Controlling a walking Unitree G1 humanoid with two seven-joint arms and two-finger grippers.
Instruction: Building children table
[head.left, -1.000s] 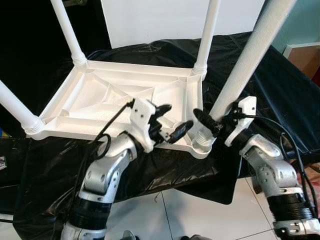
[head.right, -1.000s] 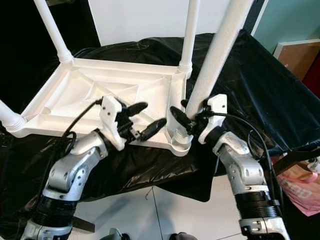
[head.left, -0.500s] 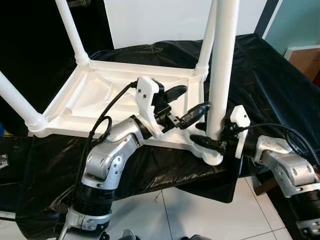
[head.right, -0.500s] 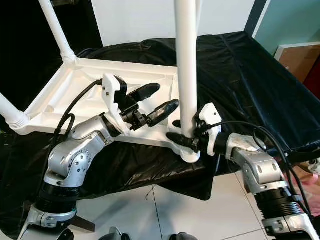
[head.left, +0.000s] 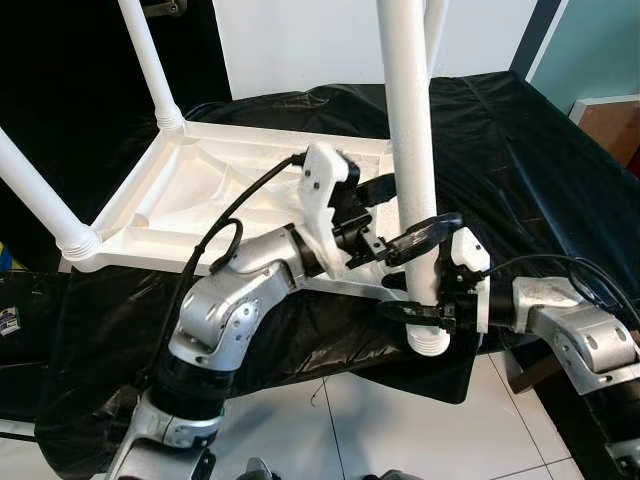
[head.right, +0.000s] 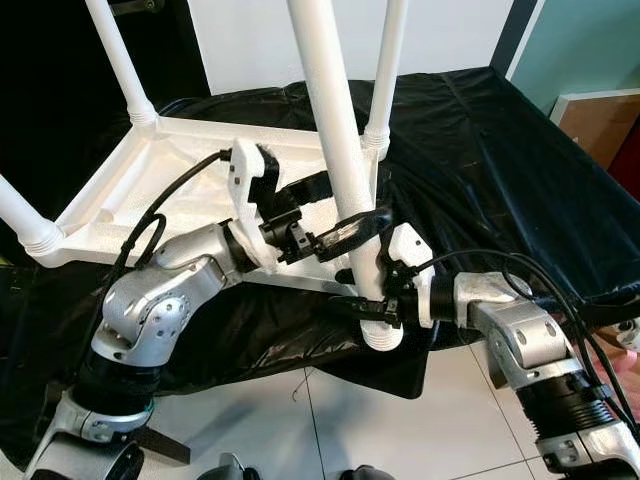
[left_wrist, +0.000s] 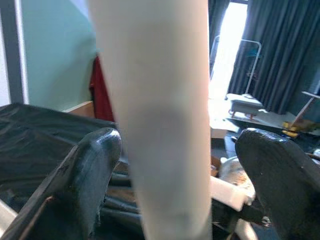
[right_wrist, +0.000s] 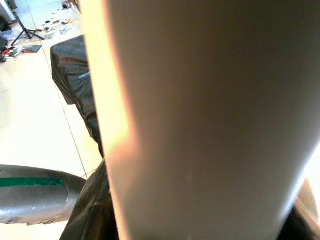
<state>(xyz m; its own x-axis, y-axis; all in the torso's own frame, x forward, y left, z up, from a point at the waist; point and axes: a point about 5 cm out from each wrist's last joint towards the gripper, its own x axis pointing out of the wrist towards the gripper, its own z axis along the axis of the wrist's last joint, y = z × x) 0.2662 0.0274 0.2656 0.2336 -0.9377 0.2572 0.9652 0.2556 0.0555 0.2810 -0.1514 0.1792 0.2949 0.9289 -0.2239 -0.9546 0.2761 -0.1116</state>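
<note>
The white children's table (head.left: 225, 190) lies upside down on a black cloth, with three legs standing in its corners. A fourth white leg (head.left: 405, 120) stands nearly upright at the near right corner, its foot out of the corner socket (head.left: 430, 340). My right gripper (head.left: 418, 298) is shut on this leg just above its foot. Higher up, my left gripper (head.left: 405, 212) is open and straddles the same leg. In the left wrist view its fingers (left_wrist: 85, 185) flank the leg (left_wrist: 160, 125), with a gap on one side. The leg (right_wrist: 200, 120) looms close in the right wrist view.
The black cloth (head.left: 520, 170) covers a low surface and hangs over its front edge. White floor tiles (head.left: 350, 420) lie in front. A wooden cabinet (head.left: 612, 120) stands at the right, and a white panel (head.left: 300, 40) rises behind the table.
The fourth leg has swung from leaning right to nearly upright. My left gripper has moved right and now straddles it. My right gripper has turned with the leg and sits low at its base.
</note>
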